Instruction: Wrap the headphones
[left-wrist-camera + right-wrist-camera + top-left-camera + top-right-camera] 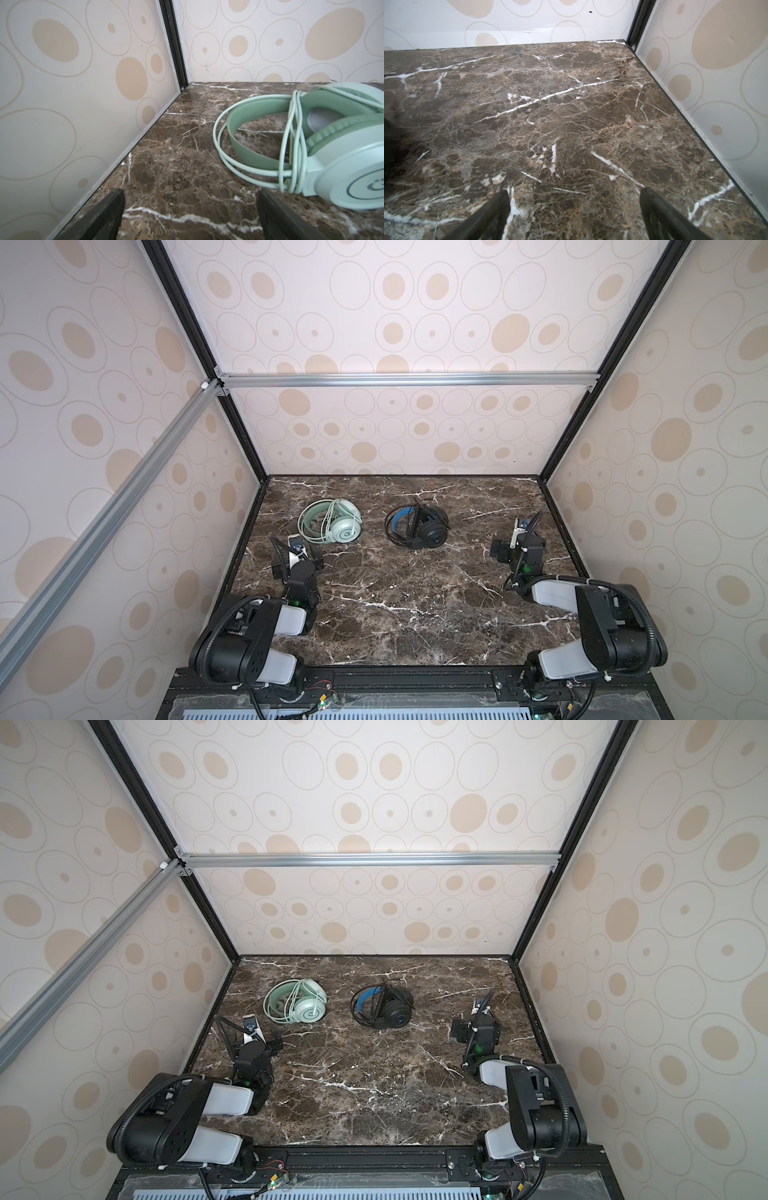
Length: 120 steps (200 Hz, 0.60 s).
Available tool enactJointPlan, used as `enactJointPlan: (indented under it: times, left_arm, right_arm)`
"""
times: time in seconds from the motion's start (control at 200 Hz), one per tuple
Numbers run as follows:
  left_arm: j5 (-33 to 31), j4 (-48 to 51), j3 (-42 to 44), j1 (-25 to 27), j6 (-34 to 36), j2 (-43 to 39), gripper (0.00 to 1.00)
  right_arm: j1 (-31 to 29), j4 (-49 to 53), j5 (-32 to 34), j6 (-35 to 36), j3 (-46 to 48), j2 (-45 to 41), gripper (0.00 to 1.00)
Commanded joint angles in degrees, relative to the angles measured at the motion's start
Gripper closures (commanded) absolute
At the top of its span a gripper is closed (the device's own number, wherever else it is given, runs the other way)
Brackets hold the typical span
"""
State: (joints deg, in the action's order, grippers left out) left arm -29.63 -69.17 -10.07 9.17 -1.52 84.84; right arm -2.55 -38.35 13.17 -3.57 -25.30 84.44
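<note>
Headphones point(330, 521), left end effector point(191, 193) low, agape

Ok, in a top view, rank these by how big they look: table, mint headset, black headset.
Largest: the table, by far.
Then the mint headset and the black headset. They look about alike, lying side by side at similar depth, so I won't rank one above the other.
</note>
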Motion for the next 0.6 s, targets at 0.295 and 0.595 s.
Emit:
enactJointPlan:
  times: [0.295, 0.595]
  left_arm:
    - [10.89, -12.95, -1.19, -3.71, 0.98, 6.09, 0.02]
    - [10.99, -12.40, -1.18, -3.71, 0.98, 5.99, 0.02]
  right_arm:
    - [0.00, -11.36, -3.86, 2.70, 2.53, 4.62, 0.00]
    - [-0.16, -8.18, -3.63, 2.71, 1.63, 3.79, 0.00]
